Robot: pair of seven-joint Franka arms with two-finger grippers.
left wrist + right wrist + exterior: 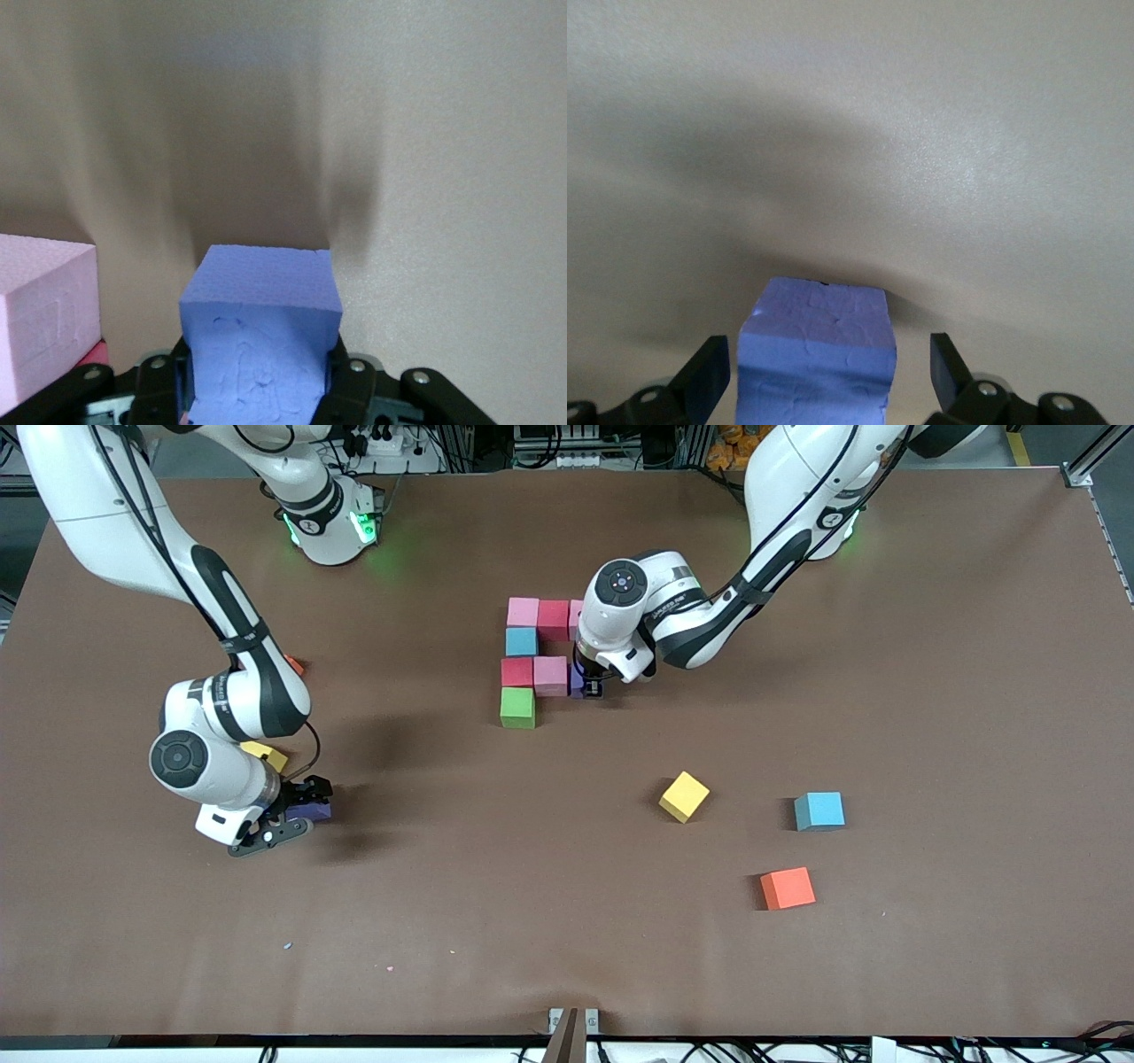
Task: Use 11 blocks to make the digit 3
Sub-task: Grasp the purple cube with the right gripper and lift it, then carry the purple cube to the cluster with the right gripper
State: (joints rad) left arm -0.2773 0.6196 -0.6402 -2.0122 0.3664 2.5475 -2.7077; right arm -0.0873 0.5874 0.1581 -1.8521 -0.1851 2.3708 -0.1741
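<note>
the left gripper (592, 687) pinches a purple block (261, 341) on its flat sides, low at the digit 3 (540, 660), just beside a pink block (40, 319). it looks light, slightly soft foam. the right gripper (285, 815) is spread around another purple block (818, 359). loose yellow block (684, 796) lies well apart.

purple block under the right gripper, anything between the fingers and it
Nothing visible. The right gripper is open with the purple block sitting between its fingers, a bare gap on each side. In the front view that gripper is low at the block, toward the right arm's end of the table.
</note>
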